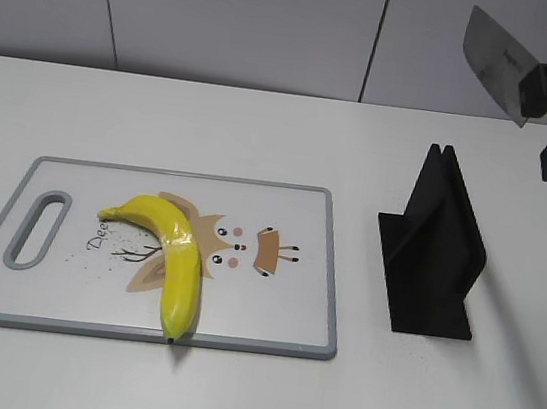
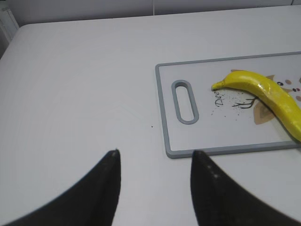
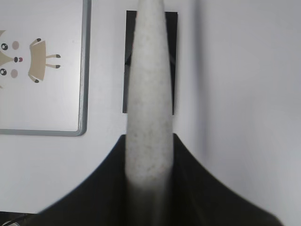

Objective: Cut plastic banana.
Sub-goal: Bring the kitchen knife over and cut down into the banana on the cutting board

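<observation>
While the right tool [image 3: 149, 165] hangs high above the right rear part of the bench [image 1: 229, 390], its two dark fingers [image 3: 103, 188] are closed tight on the pale speckled handle of a knife [image 1: 496, 62]; in the exterior view the grey blade sticks up and toward the left from the tool, well clear of everything below. Directly beneath it in the right wrist view sits a black knife stand [image 1: 434, 251], an upright slotted wedge on a flat base, resting on the bench right of centre.

The plastic banana [image 1: 168, 251] lies on a white cutting board [image 1: 269, 315] with a grey rim, which occupies the left half of the bench, toward the front edge. The banana curves from its stem end, near the board's oval handle hole [image 1: 38, 228], round to its dark tip, which reaches the board's front rim. A glossy band crosses its middle. It partly covers a printed cartoon deer [image 1: 238, 245] at the board's centre.

The left tool [image 2: 155, 162] hangs high near the front left corner of the bench, its two dark fingers spread wide with nothing between them, just short of the board's handle end and well apart from the banana.
</observation>
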{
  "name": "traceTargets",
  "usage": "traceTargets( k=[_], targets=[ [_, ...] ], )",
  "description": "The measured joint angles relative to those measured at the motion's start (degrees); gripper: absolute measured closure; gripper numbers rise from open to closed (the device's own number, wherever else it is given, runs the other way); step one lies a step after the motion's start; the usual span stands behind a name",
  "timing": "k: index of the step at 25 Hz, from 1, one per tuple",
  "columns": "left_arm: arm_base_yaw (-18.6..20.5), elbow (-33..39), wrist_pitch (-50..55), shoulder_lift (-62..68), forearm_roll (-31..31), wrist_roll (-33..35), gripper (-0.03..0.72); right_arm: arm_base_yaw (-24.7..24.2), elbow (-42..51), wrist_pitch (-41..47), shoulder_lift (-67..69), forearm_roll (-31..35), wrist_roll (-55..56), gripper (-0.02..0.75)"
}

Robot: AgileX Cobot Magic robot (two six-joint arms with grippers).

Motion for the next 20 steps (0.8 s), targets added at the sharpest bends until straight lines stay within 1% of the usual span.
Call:
traceTargets(
  k=[3,5,10,13,16,18,20],
  targets=[
    [0.0,0.0,0.0,0.0,0.0,0.0,0.216,0.0,0.0,0.1,-0.1,0.0,-0.1,0.548],
    [0.0,0.0,0.0,0.0,0.0,0.0,0.216,0.0,0.0,0.1,-0.1,0.3,-2.0,0.548],
    [0.0,0.0,0.0,0.0,0.0,0.0,0.213,0.0,0.0,-2.2,-0.1,2.3,-16.3,0.548],
    [0.0,0.0,0.0,1.5,-0.2,0.0,0.168,0.0,0.0,-4.8,-0.1,3.8,-25.0,0.548],
    [0.0,-0.2,-0.7,5.3,-1.3,0.0,0.088,0.0,0.0,-7.5,0.2,5.5,-32.5,0.548],
    [0.0,-1.0,-2.6,7.4,-2.1,0.7,0.065,0.0,0.0,-9.0,0.8,6.7,-38.4,0.548],
    [0.0,-2.0,-5.8,10.0,-4.1,3.1,0.061,0.0,0.0,-9.6,1.7,7.7,-44.8,0.548]
  ],
)
